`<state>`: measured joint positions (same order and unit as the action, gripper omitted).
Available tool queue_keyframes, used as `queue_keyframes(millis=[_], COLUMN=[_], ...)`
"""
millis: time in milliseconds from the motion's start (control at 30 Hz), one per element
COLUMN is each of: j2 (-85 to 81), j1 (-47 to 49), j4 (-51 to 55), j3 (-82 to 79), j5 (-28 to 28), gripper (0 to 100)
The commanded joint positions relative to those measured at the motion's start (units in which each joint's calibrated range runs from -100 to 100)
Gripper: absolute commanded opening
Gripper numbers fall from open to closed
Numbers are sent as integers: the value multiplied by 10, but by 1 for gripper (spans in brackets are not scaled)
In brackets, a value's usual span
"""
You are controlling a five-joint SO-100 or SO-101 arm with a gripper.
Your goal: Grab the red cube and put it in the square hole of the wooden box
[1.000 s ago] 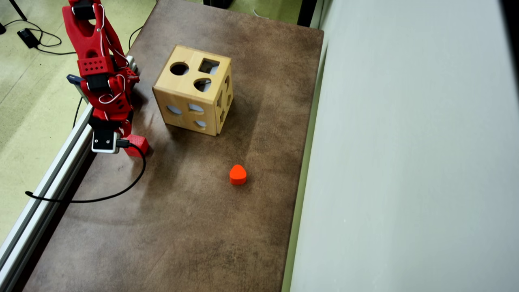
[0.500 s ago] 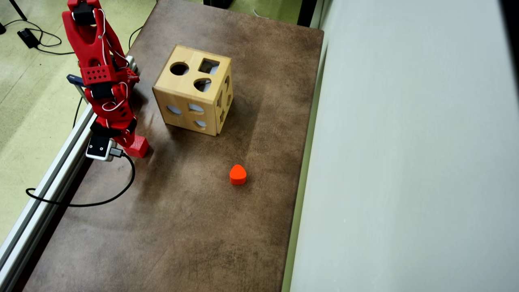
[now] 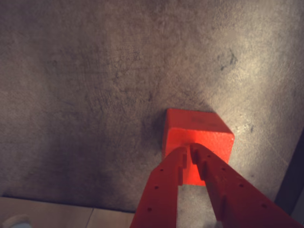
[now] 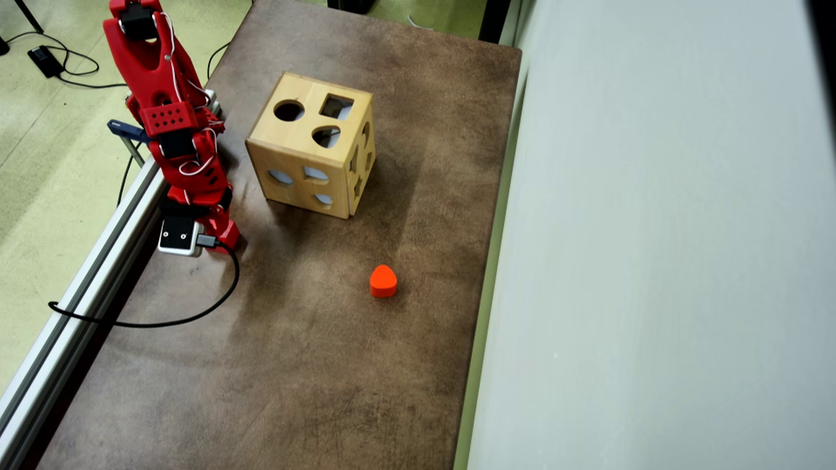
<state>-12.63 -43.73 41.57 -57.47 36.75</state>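
- Two red fingers of the gripper (image 3: 188,151) sit nearly pressed together in the wrist view, their tips over the top face of the red cube (image 3: 202,130); they do not straddle it, so nothing is pinched.
- One step is therefore not done, by my reading: the cube rests on the table, not gripped and not lifted. In the overhead view it is partly hidden under the gripper (image 4: 225,240).
- Left to do: spread the jaws, close on the cube's sides, lift, carry and drop.
- Further out, the wooden box (image 4: 312,145) stands apart from the arm, with the square hole (image 4: 336,106) on its top face beside a round one, and empty as far as I can tell.
- An orange-red rounded block (image 4: 383,281) lies alone, well away from both.
- Underneath is a mottled brown table (image 4: 313,365), worn and matt; a metal rail (image 4: 78,294) runs along its left edge.
- Beyond that, a pale green floor with cables on the left, and a broad grey surface (image 4: 653,261) on the right.
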Motion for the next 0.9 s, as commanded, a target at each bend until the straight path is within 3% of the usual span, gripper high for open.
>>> queue_keyframes(millis=[0,300,600,867], j2=[-9,-13,-16,-14], j1=[-1,-5,-42,-77], j4=[4,8,130,185], j3=[-8,-8,68,97], j5=[-2,-1,0,2], gripper=[2,3,4,31])
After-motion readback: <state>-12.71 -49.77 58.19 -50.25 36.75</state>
